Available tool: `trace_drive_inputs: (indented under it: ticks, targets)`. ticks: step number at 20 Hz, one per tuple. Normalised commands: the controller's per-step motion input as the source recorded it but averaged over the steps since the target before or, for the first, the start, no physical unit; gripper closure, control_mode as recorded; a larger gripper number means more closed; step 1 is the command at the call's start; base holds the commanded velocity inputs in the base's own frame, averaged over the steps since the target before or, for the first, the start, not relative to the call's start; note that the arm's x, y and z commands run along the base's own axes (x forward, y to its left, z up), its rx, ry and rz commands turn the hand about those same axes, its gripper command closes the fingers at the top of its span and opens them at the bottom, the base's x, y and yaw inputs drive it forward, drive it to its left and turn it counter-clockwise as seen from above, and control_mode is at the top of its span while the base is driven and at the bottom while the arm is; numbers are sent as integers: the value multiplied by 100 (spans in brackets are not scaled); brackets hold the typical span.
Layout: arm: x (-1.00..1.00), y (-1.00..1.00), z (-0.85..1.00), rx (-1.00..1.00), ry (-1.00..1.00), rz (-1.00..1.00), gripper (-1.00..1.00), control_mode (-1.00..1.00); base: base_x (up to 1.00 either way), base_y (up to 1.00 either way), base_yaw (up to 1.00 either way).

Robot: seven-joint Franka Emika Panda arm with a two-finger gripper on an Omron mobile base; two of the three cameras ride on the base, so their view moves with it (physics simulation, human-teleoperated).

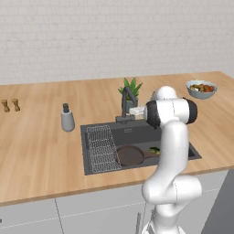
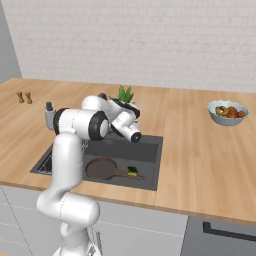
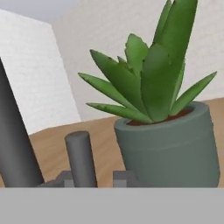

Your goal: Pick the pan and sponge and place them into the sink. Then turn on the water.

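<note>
1. Left base view: pan (image 1: 130,155) lies in sink (image 1: 137,132), next to wire rack (image 1: 101,148); sponge (image 1: 155,149) by its handle. Faucet (image 1: 126,101) behind basin, potted plant (image 1: 131,90) beyond it. Soap dispenser (image 1: 67,118) left, bowl of food (image 1: 201,89) far right.
2. Right base view: arm reaches toward faucet; pan, sponge in sink.
3. Hand view: faucet lever (image 3: 81,158) upright close ahead, faucet, plant pot beside it. Gripper (image 3: 92,183) fingers nearly closed either side of the lever; can't tell if touching.

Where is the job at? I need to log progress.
Done: the round dark brown pan and small green sponge lie in the dark grey sink. In hand: the gripper is at the curved dark faucet. Left: no water runs.
</note>
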Motion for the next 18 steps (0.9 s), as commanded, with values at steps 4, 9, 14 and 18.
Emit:
trace_drive_inputs:
  ticks: [4, 9, 14, 18]
  targets:
    - [0, -100, 0, 29, 1, 6, 100, -100, 0, 0, 0]
    - [-2, -82, -1, 19, 0, 3, 100, -100, 0, 0, 0]
    - [-59, -87, 22, 20, -6, 0, 100, -100, 0, 0, 0]
    - [-99, -67, 73, 19, -16, 0, 100, -100, 0, 0, 0]
